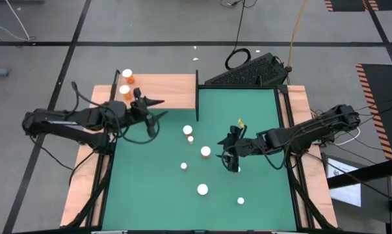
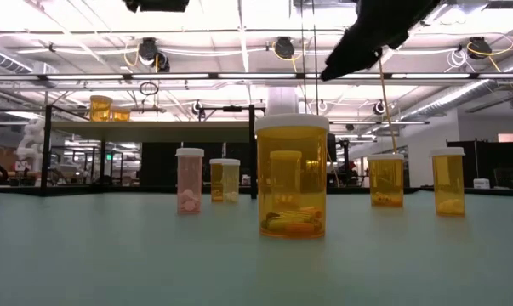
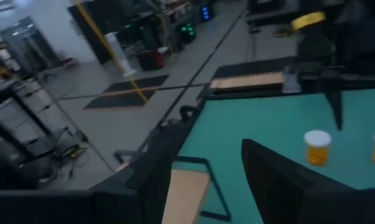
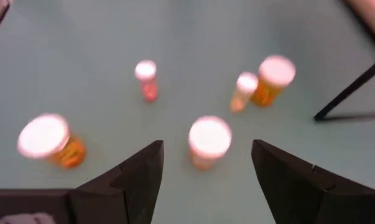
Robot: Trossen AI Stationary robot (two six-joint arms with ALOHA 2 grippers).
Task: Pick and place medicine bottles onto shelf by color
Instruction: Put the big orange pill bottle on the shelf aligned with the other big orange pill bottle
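Note:
Two orange medicine bottles [image 1: 127, 77] [image 1: 125, 91] with white caps stand on the wooden shelf [image 1: 173, 88] at the far left. Several more bottles stand upright on the green mat [image 1: 261, 104], among them one [image 1: 206, 151] near the middle. My left gripper [image 1: 158, 109] hangs open and holding nothing over the shelf's near edge; its fingers [image 3: 156, 162] show with nothing between them. My right gripper [image 1: 225, 153] is open just right of the middle bottle. In the right wrist view that bottle's cap [image 4: 209, 138] sits ahead of the gap between the fingertips, untouched.
A black speckled slab lies beyond the mat's far edge. Thin black posts [image 1: 197, 91] frame the shelf and the mat's sides. Smaller bottles [image 1: 190, 139] [image 1: 184, 166] [image 1: 240, 201] are scattered near the orange ones. The low view shows a large orange bottle [image 2: 292, 178] closest to the near edge.

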